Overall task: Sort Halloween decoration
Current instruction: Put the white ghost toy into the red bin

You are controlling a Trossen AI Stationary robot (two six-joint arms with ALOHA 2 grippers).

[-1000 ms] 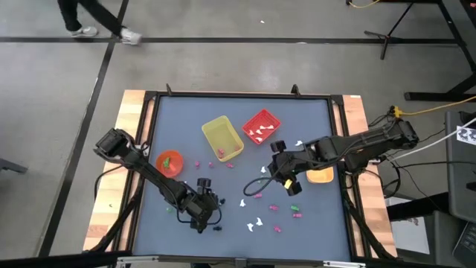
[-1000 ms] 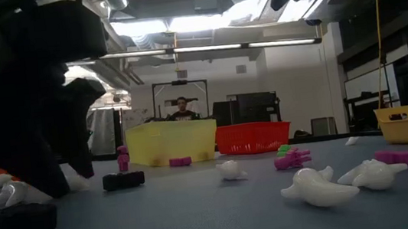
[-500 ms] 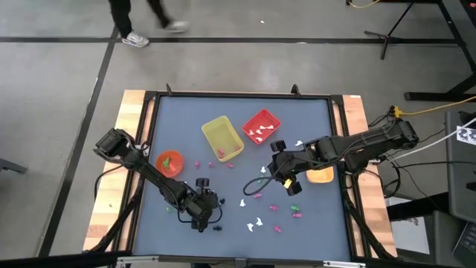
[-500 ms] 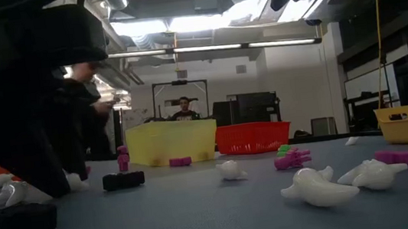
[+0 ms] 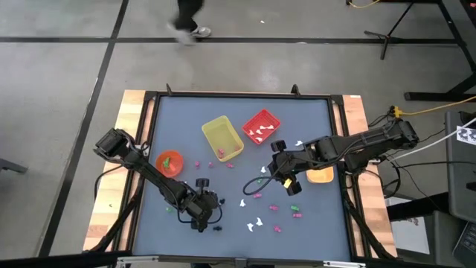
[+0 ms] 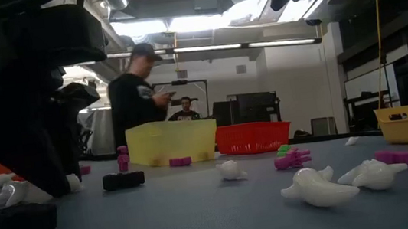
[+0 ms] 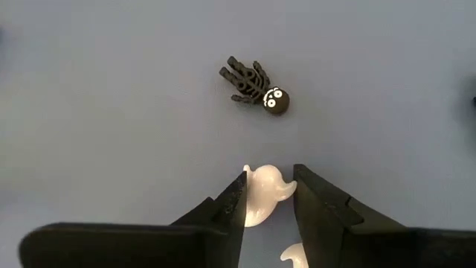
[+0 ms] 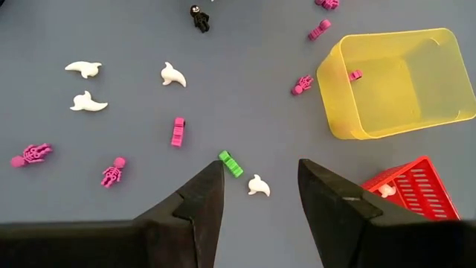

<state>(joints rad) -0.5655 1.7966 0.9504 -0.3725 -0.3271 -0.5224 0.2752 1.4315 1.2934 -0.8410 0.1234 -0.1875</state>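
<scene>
Small trinkets in white, pink, green and black lie scattered on the blue table. My left gripper [image 5: 206,215] is low at the near edge, shut on a white ghost trinket [image 7: 262,195]. Just beyond it lies a black skeleton trinket [image 7: 255,83], and a second white ghost [image 7: 296,255] shows beneath the fingers. My right gripper [image 5: 287,177] hovers open right of the table's middle. Below its fingers lie a green trinket [image 8: 230,164] and a white ghost [image 8: 258,185]. My left gripper [image 7: 268,179] pinches the white ghost by the two sides of its body [image 7: 253,201], between its two fingers. The fingers come from above, pointing down. The ghost's rounded head [image 7: 269,176] sticks out past the fingertips. In the low view the fingers [image 6: 41,175] reach down to the table top.
A yellow bin [image 5: 222,138] and a red bin [image 5: 261,126] stand toward the far middle, with an orange bowl [image 5: 169,162] on the left and an orange tray [image 5: 320,176] on the right. A person [image 6: 134,99] stands beyond the far edge.
My left gripper has closed in; my right arm and the trinkets have kept still. A person has walked along the floor beyond the table's far edge, from its left toward its middle.
</scene>
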